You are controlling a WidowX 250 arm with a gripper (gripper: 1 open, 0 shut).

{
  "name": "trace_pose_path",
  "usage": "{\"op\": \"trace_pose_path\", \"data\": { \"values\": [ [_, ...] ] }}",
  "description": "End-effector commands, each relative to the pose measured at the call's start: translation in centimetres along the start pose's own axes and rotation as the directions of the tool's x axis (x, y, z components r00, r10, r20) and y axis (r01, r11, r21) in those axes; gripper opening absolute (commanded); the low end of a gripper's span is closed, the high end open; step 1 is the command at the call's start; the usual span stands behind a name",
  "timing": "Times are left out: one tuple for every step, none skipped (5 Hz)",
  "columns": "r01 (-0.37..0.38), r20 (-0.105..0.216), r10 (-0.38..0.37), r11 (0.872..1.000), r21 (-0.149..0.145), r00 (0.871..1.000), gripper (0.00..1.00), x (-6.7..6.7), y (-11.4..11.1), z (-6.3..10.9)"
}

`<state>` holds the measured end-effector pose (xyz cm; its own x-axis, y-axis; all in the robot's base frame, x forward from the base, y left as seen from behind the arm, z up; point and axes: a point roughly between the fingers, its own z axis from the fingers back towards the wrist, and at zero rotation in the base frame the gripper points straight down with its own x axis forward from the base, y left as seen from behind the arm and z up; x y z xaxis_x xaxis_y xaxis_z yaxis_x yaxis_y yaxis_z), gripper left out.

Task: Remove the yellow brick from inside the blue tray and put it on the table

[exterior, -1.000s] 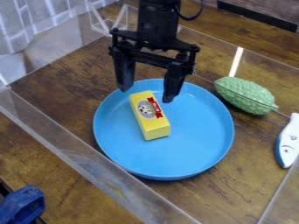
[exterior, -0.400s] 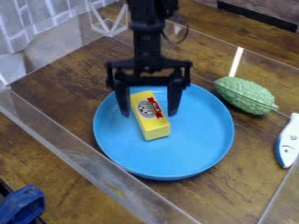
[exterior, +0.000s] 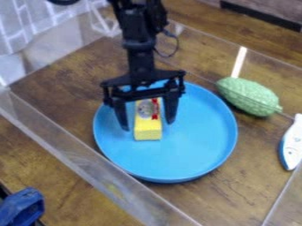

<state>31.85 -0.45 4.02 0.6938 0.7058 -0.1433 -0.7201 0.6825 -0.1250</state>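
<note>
Item logged from my remote station: one gripper (exterior: 143,107), black, two-fingered, pointing nearly straight down over the blue tray (exterior: 200,146). Fingers stood wide apart, one on each side of the yellow brick (exterior: 147,124), nothing clamped between them. Change since a second before: I had the gripper higher and turned differently, its fingers hanging above the brick's far end; it had since rolled about its own axis and come down, so that the fingertips reached the level of the brick's top and bracketed its near-to-far length. Whether a fingertip touched the brick I could not tell through the blur. Brick: lying flat inside the tray, left of centre, label up, not yet lifted. Tray: resting on the brown table (exterior: 71,75), unmoved. Also present: a green ribbed object (exterior: 249,95) beside the tray's right rim. Assessment: approach and alignment looked finished; closing the fingers on the brick appeared to be next, with lifting and placing on the table outstanding.
</note>
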Motion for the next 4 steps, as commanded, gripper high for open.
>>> {"op": "trace_pose_path", "data": {
  "values": [
    [0.039, 0.063, -0.035, 0.998, -0.057, 0.997, 1.0, 1.5, -0.2, 2.6],
    [0.057, 0.062, -0.053, 0.996, -0.063, 0.997, 1.0, 1.9, -0.1, 2.2],
    [0.077, 0.061, -0.073, 0.995, -0.068, 0.995, 1.0, 2.3, 0.1, 1.7],
    [0.072, 0.065, -0.067, 0.994, -0.077, 0.996, 1.0, 2.1, -0.3, 0.7]
  ]
}}
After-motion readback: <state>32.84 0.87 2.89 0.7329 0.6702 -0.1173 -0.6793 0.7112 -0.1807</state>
